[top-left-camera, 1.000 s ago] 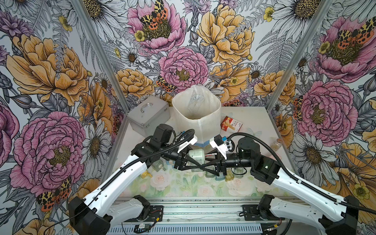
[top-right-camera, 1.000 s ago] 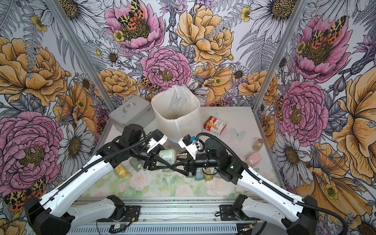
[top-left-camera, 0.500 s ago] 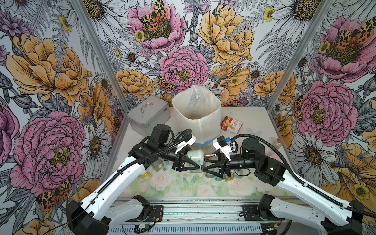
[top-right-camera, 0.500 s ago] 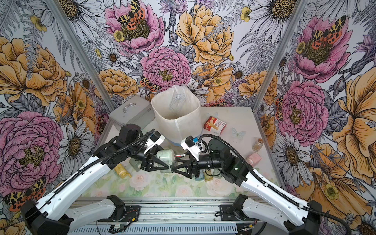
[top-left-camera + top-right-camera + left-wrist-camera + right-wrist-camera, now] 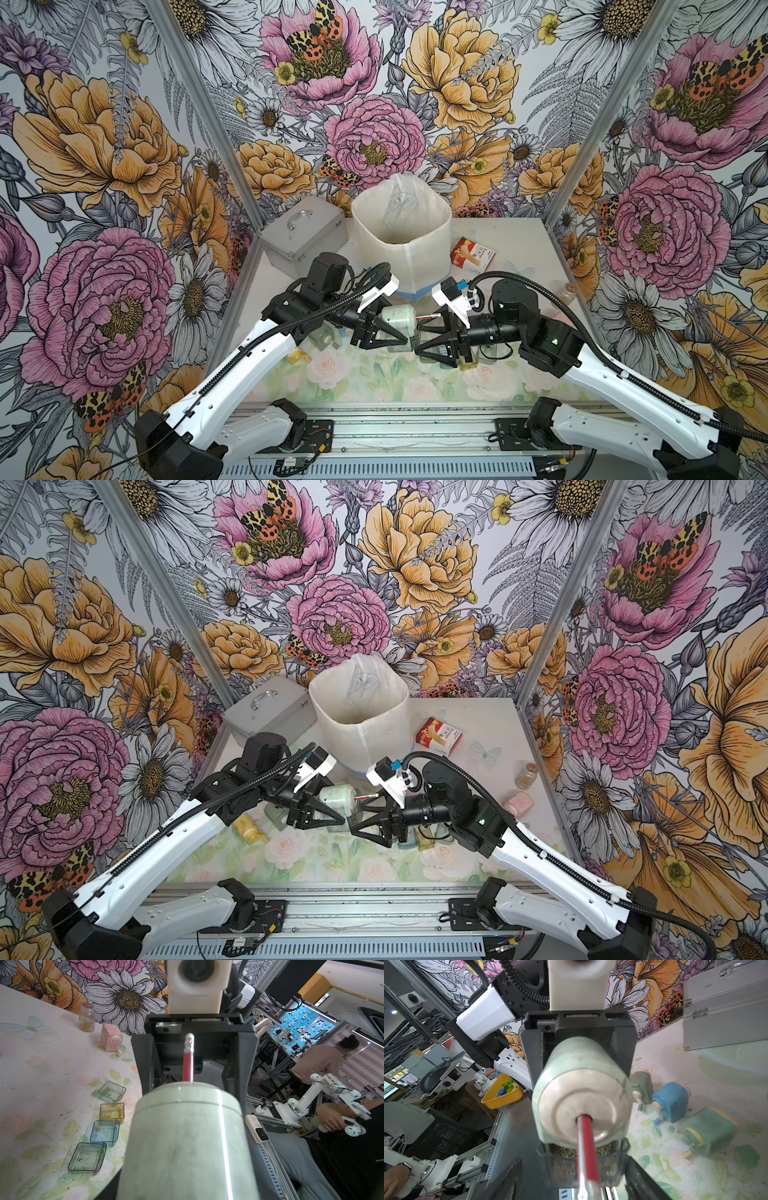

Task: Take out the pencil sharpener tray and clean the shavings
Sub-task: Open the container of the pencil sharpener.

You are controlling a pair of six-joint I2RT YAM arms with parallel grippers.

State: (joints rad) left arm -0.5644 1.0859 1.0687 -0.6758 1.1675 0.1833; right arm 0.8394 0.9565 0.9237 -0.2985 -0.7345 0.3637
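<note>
while the left gripper (image 5: 388, 329) is clamped on the sharpener (image 5: 398, 318), holding it on its side in the air just in front of the bin (image 5: 415, 262), the right gripper (image 5: 422, 337) faces it with jaws apart, gripping nothing. a red pencil (image 5: 188, 1064) sticks out of the sharpener's end and runs between the right jaws without touching either, as the left wrist view shows. the tray (image 5: 583, 1155) is not out yet. in the right wrist view it sits under the sharpener body, clear plastic, with brownish shavings (image 5: 562, 1152) packed inside. four other clear trays (image 5: 105, 1132) lie on the table (image 5: 41, 1084) in front of the bin, nearly bare, and spare sharpeners (image 5: 670, 1101) lie near them. step in hand looks like the tray pull, at its very start: body secured, puller lined up but not on anything. next move likely calls for the right gripper to drop below the pencil line, close on the tray's front lip, and draw it straight out while the left holds firm. tray should stay level till it is over the bin, or shavings spill on the table. pencil could foul a jaw on the way.
</note>
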